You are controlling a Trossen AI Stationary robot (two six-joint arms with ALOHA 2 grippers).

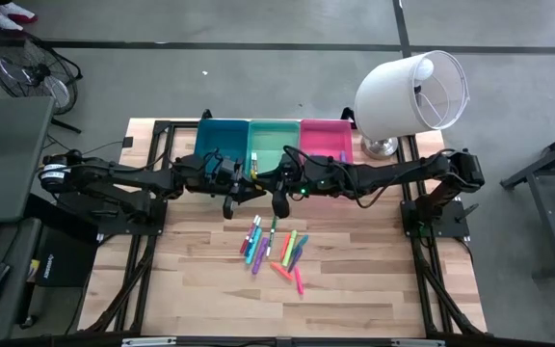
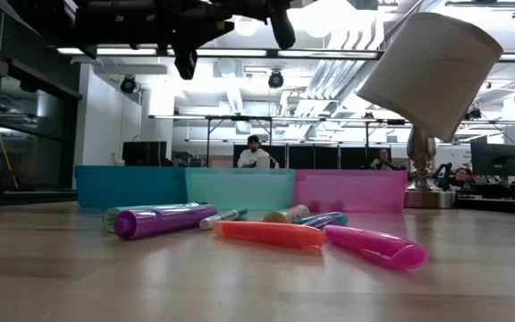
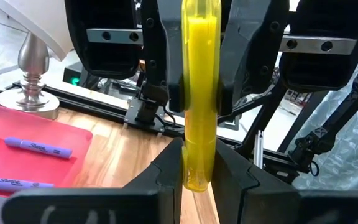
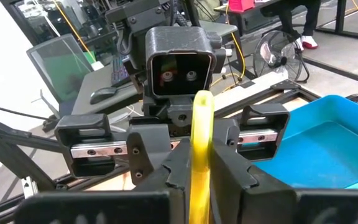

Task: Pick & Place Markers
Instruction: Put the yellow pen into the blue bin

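A yellow marker (image 3: 199,93) hangs upright above the table in front of the mint green bin (image 1: 273,140). My left gripper (image 3: 199,163) and my right gripper (image 4: 201,158) face each other, each shut on one end of it. In the high view the left gripper (image 1: 247,181) and the right gripper (image 1: 287,181) meet over the table's far half. Several more markers (image 1: 277,253) in pink, purple, green and orange lie flat on the wood nearer the front. Two purple markers (image 3: 39,148) lie in the pink bin (image 1: 326,140). My left gripper pinches the yellow marker's lower end (image 3: 199,179) between its two fingers. The fingers come level from the table's left and lie across the marker. The marker is clear of the table, its other end in the right gripper. My right gripper pinches the marker's opposite end (image 4: 199,186) between its two fingers, one on each side. They come nearly level from the table's right, across the marker. The marker runs straight down to the left gripper, lifted clear.
Blue bin (image 1: 222,140), mint green and pink bins stand side by side at the far edge. A white lamp (image 1: 412,92) on a metal foot stands at the far right. Bare wood lies on the near half around the loose markers.
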